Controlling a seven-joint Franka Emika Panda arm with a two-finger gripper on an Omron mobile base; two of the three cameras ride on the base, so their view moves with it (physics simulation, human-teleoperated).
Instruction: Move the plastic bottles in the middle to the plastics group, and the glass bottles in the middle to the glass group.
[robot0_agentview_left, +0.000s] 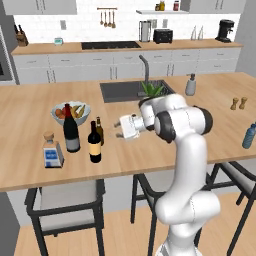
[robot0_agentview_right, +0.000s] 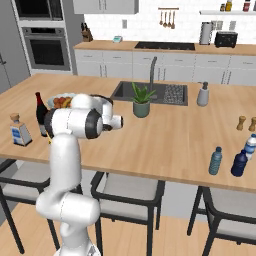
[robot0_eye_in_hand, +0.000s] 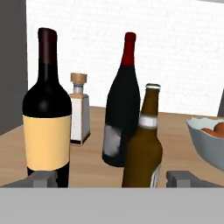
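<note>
We are holding our pincer (robot0_eye_in_hand: 112, 178) wide and empty, level with the beer bottle (robot0_eye_in_hand: 142, 142), which is standing a short way ahead of its tips. The yellow-label wine (robot0_agentview_left: 94, 142) is standing beside it on the desk (robot0_agentview_left: 150, 150), close to the grey-label wine (robot0_agentview_left: 71, 129) and the square bottle (robot0_agentview_left: 51, 151). The blue bottle (robot0_agentview_right: 215, 161) is sitting well apart, at the desk's far right.

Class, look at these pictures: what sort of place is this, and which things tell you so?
A home kitchen, rendered: a wooden island counter with a sink, a wall oven, and a toaster on the back counter.
</note>
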